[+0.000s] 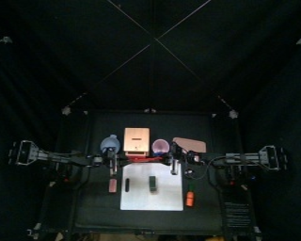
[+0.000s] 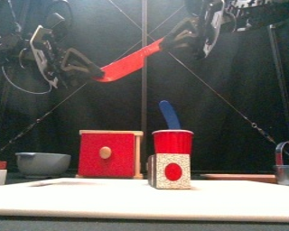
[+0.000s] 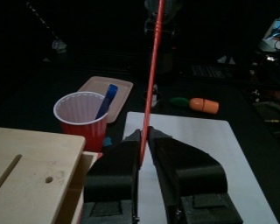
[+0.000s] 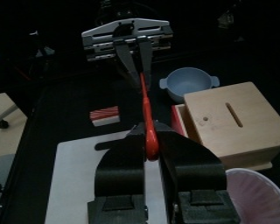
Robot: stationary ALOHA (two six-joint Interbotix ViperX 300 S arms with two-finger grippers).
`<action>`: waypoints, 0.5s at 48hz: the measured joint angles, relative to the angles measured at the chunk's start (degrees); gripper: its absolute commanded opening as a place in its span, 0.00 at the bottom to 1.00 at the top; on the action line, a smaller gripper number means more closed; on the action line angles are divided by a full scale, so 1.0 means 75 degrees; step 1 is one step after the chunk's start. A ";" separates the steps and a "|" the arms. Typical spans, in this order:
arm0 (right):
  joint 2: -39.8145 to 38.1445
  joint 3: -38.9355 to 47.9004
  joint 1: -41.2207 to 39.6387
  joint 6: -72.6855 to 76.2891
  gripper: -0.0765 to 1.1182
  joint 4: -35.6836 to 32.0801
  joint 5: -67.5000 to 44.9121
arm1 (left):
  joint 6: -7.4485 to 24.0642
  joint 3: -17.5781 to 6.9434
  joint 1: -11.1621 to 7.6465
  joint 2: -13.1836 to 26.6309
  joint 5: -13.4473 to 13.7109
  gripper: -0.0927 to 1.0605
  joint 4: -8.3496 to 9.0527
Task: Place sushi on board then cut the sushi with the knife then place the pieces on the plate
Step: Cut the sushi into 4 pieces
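Top: sushi roll (image 1: 153, 181) lies on white board (image 1: 140, 202), mid table (image 1: 90, 215). Pink tray (image 1: 188, 144) behind board, to the right. Both arms meet over board's back edge.

Front: red knife (image 2: 133, 61) up in air, slanted. L pincer (image 2: 75, 65) clamped on low end, R pincer (image 2: 190, 38) on high end. Below: wooden box (image 2: 109, 153), red cup (image 2: 173, 143) w/ blue knife (image 2: 170, 113), bowl (image 2: 42, 162).

L wrist: jaws closed on knife, seen edge-on. Orange toy (image 3: 203, 105) beside board.

R wrist: jaws closed on knife's other end. Red striped toy (image 4: 104, 115) off board.
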 measured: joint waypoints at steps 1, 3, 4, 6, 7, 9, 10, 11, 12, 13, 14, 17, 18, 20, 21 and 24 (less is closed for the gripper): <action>0.0012 0.0000 0.0000 0.0012 0.39 0.0000 0.0012 | -0.0012 0.0000 -0.0012 0.0000 0.0012 0.53 0.0000; 0.0000 0.0012 0.0012 0.0012 0.39 0.0000 0.0047 | 0.0000 0.0000 -0.0035 0.0012 0.0012 0.53 0.0000; 0.0000 0.0023 0.0023 0.0012 0.39 0.0000 0.0059 | -0.0012 0.0000 -0.0059 0.0000 0.0000 0.53 0.0000; 0.0000 0.0070 0.0047 0.0023 0.39 0.0000 0.0129 | -0.0012 0.0000 -0.0129 0.0000 0.0012 0.52 0.0000; 0.0000 0.0117 0.0059 0.0047 0.39 0.0000 0.0176 | -0.0012 0.0000 -0.0176 0.0000 0.0012 0.52 0.0000; 0.0000 0.0199 0.0082 0.0035 0.39 0.0000 0.0293 | 0.0000 0.0012 -0.0328 0.0012 0.0035 0.52 0.0000; 0.0012 0.0223 0.0094 0.0059 0.39 0.0023 0.0340 | -0.0012 0.0012 -0.0398 0.0012 0.0047 0.52 0.0000; 0.0012 0.0293 0.0141 0.0059 0.39 0.0047 0.0445 | -0.0023 0.0035 -0.0492 0.0023 0.0070 0.52 0.0012; 0.0000 0.0328 0.0164 0.0059 0.39 0.0070 0.0551 | -0.0059 0.0059 -0.0586 0.0023 0.0094 0.52 0.0000; 0.0012 0.0375 0.0188 0.0059 0.39 0.0105 0.0680 | -0.0059 0.0070 -0.0680 0.0023 0.0117 0.52 -0.0012; 0.0012 0.0422 0.0211 0.0070 0.39 0.0152 0.0797 | -0.0047 0.0082 -0.0762 0.0047 0.0141 0.52 -0.0012; 0.0082 0.0527 0.0328 0.0070 0.39 0.0293 0.1125 | -0.0047 0.0094 -0.1078 0.0094 0.0211 0.52 -0.0094; 0.0094 0.0539 0.0352 0.0070 0.39 0.0375 0.1266 | -0.0047 0.0105 -0.1172 0.0117 0.0246 0.52 -0.0141; 0.0129 0.0586 0.0387 0.0070 0.39 0.0492 0.1441 | -0.0059 0.0082 -0.1336 0.0164 0.0316 0.52 -0.0281; 0.0152 0.0598 0.0410 0.0059 0.39 0.0563 0.1547 | -0.0070 0.0082 -0.1418 0.0211 0.0352 0.52 -0.0352; 0.0246 0.0668 0.0457 0.0059 0.39 0.0750 0.1781 | -0.0035 0.0129 -0.1594 0.0328 0.0445 0.52 -0.0586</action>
